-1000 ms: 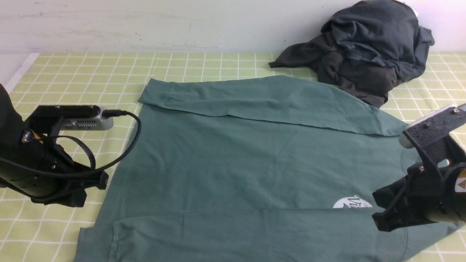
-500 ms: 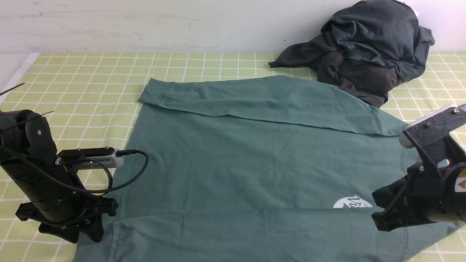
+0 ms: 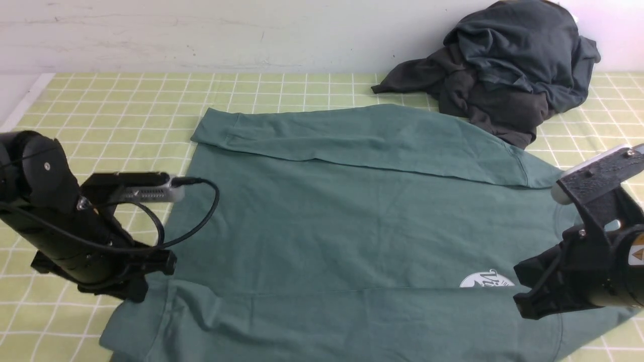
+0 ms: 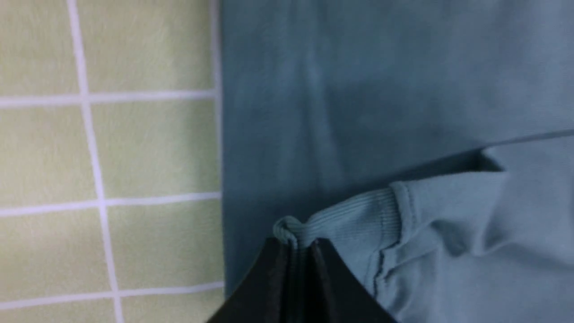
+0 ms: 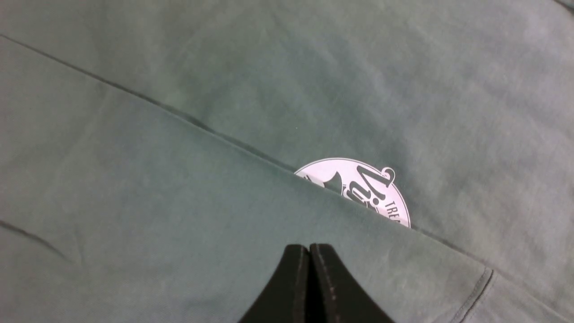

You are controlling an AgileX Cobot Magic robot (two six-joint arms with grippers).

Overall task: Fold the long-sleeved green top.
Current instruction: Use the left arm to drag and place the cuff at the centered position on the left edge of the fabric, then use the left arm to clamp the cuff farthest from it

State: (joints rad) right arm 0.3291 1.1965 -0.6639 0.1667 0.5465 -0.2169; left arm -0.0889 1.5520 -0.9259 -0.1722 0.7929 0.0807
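Front view: green long-sleeved top lies flat on the checked table cover, filling the middle and near part. Its long axis runs left to right, with the hem toward the robot's left and the chest print and shoulders toward its right. Both sleeves are folded over the body along that axis. Dark garments are heaped far right, just touching the top's far edge. The left gripper is at the near-left corner; fabric bunches there.

Left wrist view: left gripper is pinched on the ribbed cuff – probably to carry the sleeve end for the next fold.

Right wrist view: right gripper has its jaws pressed together and empty, over the near sleeve beside the half-covered chest print – waiting idle, well above the fabric.
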